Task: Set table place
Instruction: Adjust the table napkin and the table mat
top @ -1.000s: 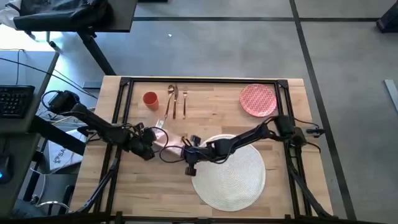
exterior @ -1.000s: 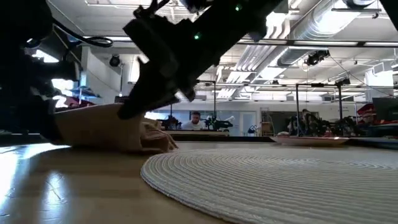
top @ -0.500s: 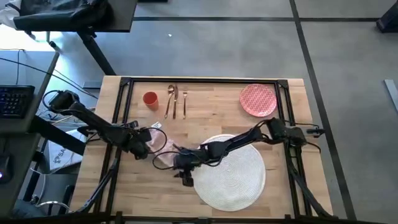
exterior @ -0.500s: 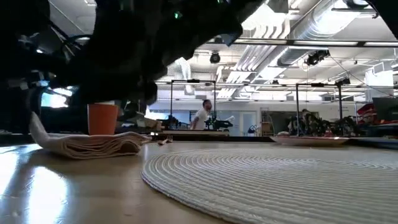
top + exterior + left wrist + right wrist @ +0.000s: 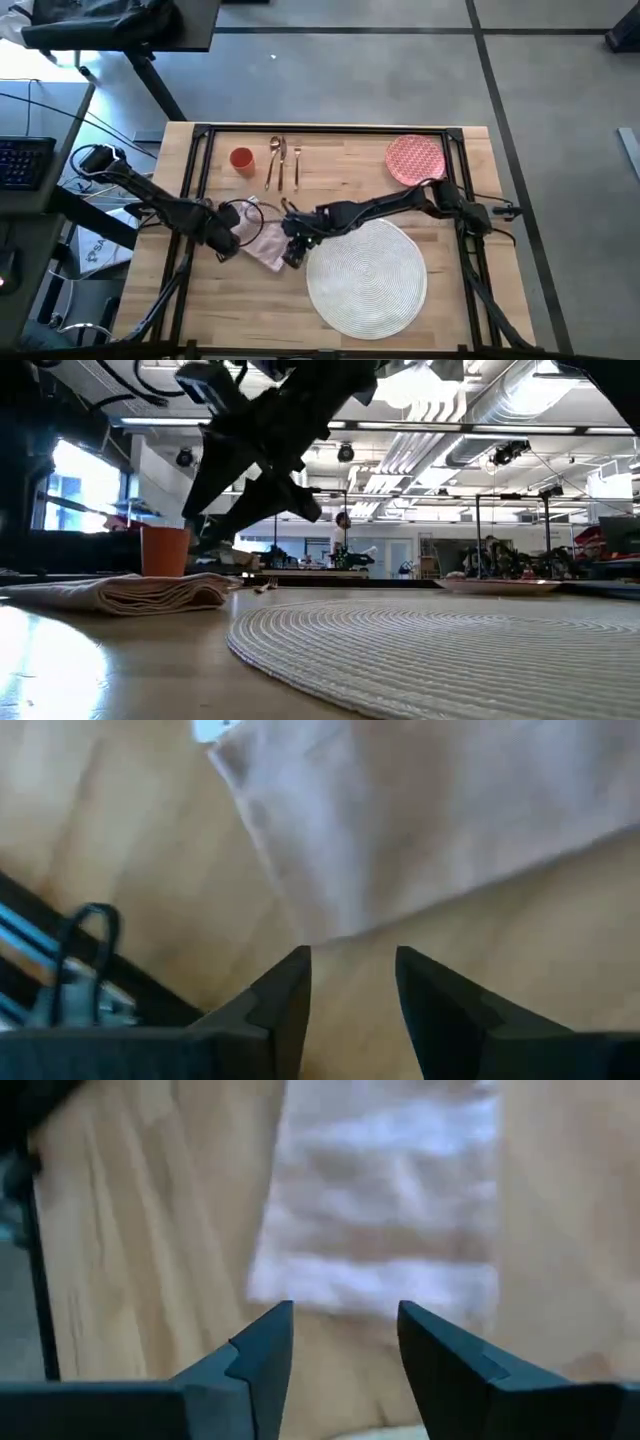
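The beige-pink napkin lies folded and flat on the light-wood table, just left of the round white placemat. My left gripper is open at the napkin's left edge; nothing is between its fingers. My right gripper is open above the napkin's right end and hangs clear of it in the low view. The red-patterned plate, orange cup and gold cutlery lie along the far edge.
The black metal frame runs along the table's sides and far edge. A dark desk with a keyboard stands left of the table. Bare wood lies between the napkin and the cutlery.
The napkin, bunched up under my right gripper a second ago, now lies flat and folded on the table; its raised left end has dropped. My right gripper went toward the near edge, then back toward the far edge and up, clear of the napkin.
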Controlling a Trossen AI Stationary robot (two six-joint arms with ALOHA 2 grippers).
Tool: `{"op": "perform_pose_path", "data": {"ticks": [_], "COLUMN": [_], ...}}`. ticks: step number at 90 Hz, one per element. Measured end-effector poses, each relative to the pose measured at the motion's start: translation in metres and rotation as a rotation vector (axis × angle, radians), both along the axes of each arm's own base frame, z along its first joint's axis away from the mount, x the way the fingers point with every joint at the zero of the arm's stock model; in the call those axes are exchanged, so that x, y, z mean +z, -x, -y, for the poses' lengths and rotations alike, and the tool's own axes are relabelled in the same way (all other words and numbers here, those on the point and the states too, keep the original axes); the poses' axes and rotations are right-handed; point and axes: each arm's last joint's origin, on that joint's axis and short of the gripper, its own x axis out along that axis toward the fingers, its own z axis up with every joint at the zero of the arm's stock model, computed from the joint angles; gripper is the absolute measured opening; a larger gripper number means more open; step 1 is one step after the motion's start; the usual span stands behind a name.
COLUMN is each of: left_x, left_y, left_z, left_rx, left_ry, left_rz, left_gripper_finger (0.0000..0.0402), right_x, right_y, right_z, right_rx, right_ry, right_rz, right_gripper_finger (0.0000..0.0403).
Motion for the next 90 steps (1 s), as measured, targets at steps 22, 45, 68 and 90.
{"op": "perform_pose_path", "data": {"ticks": [22,45,68,90], "left_x": [-0.028,-0.045,-0.034,-0.04], "left_y": [-0.006,0.005,0.0,-0.025], "left_z": [0.014,0.009,0.013,0.023], "left_rx": [0.041,0.068,0.031,0.064], "left_ry": [0.12,0.138,0.182,0.274], "left_rz": [0.174,0.077,0.121,0.459], "left_gripper_finger": [0.0105,0.009,0.0089,0.0088], "right_x": [-0.023,-0.046,-0.041,0.0], "right_y": [0.004,0.014,0.02,0.031], "right_z": [0.018,-0.012,-0.054,-0.048], "right_rx": [-0.149,-0.04,0.134,-0.078], "right_ry": [-0.003,-0.125,-0.078,-0.012], "right_rz": [-0.044,-0.042,-0.025,-0.032], "right_gripper_finger": [0.0122,0.0084,0.0059,0.0037]}}
